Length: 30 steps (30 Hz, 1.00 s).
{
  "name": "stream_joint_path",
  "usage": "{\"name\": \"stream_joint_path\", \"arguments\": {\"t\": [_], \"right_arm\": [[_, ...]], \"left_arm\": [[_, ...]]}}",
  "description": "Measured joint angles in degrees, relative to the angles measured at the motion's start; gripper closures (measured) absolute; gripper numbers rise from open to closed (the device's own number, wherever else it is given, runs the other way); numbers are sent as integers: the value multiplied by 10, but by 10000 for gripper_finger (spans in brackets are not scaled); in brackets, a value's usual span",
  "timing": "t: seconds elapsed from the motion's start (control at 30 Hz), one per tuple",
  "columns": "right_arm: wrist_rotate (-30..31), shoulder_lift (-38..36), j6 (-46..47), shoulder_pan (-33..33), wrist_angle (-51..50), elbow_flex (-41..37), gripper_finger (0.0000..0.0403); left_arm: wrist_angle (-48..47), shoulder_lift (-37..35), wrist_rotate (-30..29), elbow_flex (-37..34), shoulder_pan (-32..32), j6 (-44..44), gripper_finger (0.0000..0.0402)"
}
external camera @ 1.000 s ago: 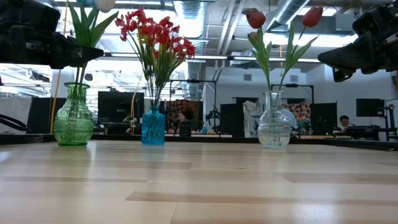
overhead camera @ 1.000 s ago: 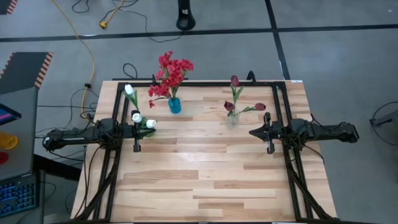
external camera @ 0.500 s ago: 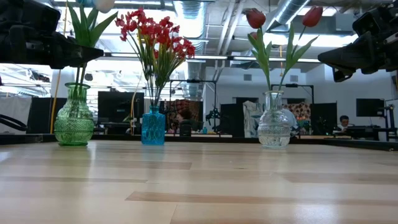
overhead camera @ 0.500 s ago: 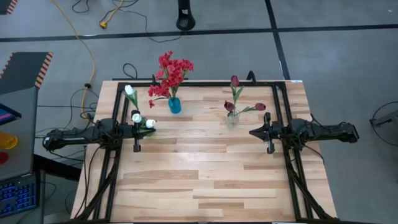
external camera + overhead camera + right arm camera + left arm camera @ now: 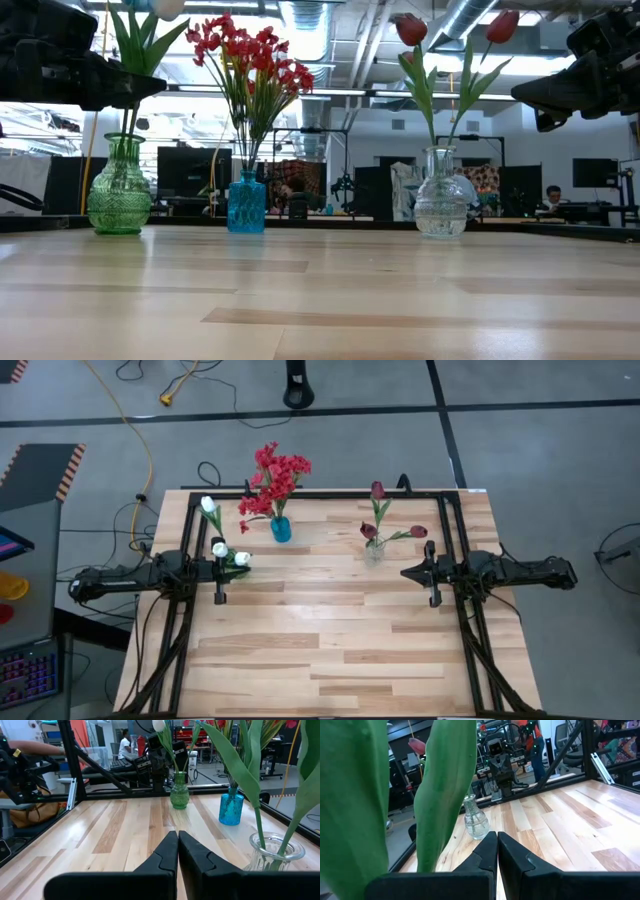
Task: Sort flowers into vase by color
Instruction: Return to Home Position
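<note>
Left claw [image 5: 497,835] fingers together, empty, raised beside green glass vase [image 5: 118,195] holding white tulips [image 5: 208,504]; right claw [image 5: 178,834] likewise closed and empty, near clear glass vase [image 5: 441,205] with maroon tulips [image 5: 411,30]; red clustered blossoms [image 5: 250,55] in blue glass vase [image 5: 246,205]; homing: move slowly, keep clear of leaves, no sideways sweep.

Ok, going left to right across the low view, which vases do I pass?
First the green vase, then the blue vase holding the red blossoms, then the clear vase holding the maroon tulips.
</note>
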Motion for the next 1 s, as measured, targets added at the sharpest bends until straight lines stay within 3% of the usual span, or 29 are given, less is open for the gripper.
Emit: {"name": "stream_joint_path", "arguments": {"t": [1.0], "right_arm": [[0, 0, 0, 0, 0, 0, 360]], "left_arm": [[0, -6, 0, 0, 0, 0, 401]]}}
